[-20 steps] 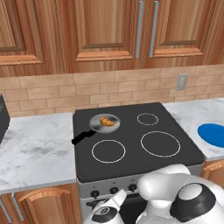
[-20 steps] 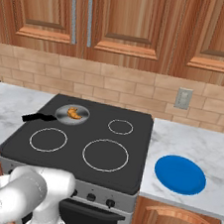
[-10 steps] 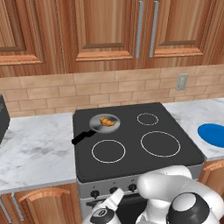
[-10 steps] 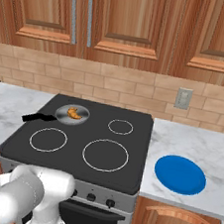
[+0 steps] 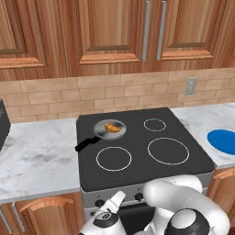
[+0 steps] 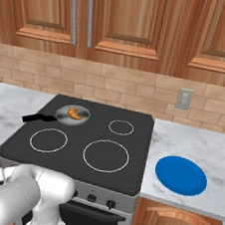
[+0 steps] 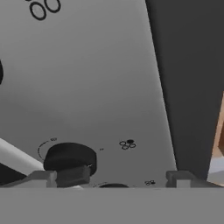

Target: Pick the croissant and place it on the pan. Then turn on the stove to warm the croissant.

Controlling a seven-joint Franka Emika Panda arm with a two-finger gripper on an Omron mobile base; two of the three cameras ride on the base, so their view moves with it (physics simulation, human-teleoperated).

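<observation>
On the grey pan (image 5: 109, 129) sits the golden curved croissant (image 5: 112, 127).

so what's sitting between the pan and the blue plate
Nothing stands there: between the pan and the blue plate lie bare cooktop and marble counter, clearest in the right base view.

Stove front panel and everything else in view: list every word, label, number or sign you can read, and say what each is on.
No readable words, brands or numbers anywhere.
Stove front panel, hand view: small ring-cluster burner signs beside the knob, plus an arc mark around it; symbols only, no text.
Upper corner of the panel: larger ring marks, again no letters.
Wall outlet, blue plate, pan, croissant: unmarked.
</observation>
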